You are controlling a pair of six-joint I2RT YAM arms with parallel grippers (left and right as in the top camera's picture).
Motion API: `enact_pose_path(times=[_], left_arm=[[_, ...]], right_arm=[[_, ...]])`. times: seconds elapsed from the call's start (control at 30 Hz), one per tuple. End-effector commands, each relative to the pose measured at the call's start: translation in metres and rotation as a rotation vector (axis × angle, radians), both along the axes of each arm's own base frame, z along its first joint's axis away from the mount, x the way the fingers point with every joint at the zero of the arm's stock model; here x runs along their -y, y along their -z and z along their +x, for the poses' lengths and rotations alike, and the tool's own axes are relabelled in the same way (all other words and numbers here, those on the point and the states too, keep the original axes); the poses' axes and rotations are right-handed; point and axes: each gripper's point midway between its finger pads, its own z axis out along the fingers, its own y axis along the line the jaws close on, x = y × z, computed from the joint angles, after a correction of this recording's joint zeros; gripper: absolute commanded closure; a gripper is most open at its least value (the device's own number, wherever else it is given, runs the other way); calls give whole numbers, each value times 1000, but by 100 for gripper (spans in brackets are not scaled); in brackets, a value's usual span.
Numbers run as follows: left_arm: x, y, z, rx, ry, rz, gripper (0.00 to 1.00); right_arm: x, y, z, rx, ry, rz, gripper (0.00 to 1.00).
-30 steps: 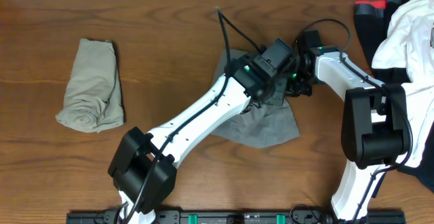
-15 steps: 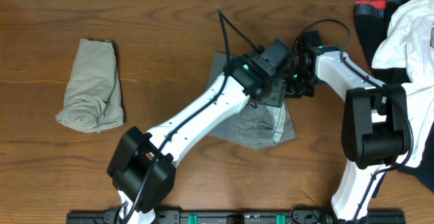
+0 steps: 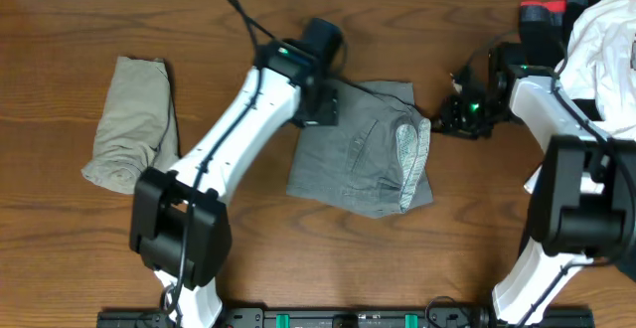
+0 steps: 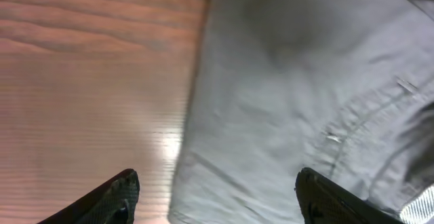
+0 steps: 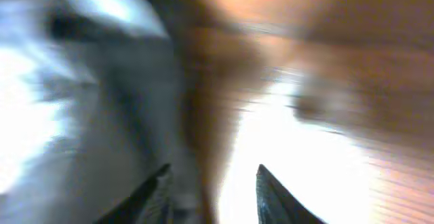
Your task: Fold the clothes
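Withdrawn left claw [image 4: 215,195], right claw [image 5: 211,183], grey shorts [image 3: 363,159] lying folded

Under your left gripper [image 4: 217,197], black at the fingertips, the grey shorts [image 3: 363,164] are plain medium grey. Their turned-out lining [image 3: 409,159], toward your right gripper [image 3: 452,119], is paler and finely speckled. Well beyond the left gripper's other side, the khaki shorts [image 3: 134,124] are light beige. The table [image 3: 79,248] is reddish-brown wood grain. Past the right gripper lie white cloth [image 3: 601,40] and black-and-red cloth [image 3: 545,15].
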Motion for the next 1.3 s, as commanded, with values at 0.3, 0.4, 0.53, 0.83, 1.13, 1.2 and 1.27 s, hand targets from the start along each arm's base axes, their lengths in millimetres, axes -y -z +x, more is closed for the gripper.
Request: enact_pose_path(times=[0.3,0.4,0.53,0.83,1.13,1.2,1.27], left_arm=[[3,72,-16,-175,163,-113,55],[5,96,-22,-233,161,-120,64],[3,117,-25,-279,156,-103,66],[0,120,-23,-285,146,-103,66],[-10,72,-5,-201,98,-203,30],[-16,62,-1,-177,84,-211,16],[-21,58,2,-163,87,-217,7]], right_arm=[[-117,-68,-22,329,-513,314,93],[-127,-67,-25,336,-540,313,92],[-107,-37,-15,274,-476,60,94],[-11,22,-6,103,-61,-448,93],[-24,48,-19,129,-95,-363,93],[-29,48,-17,144,-102,-349,93],[-34,46,-13,163,-106,-333,93]])
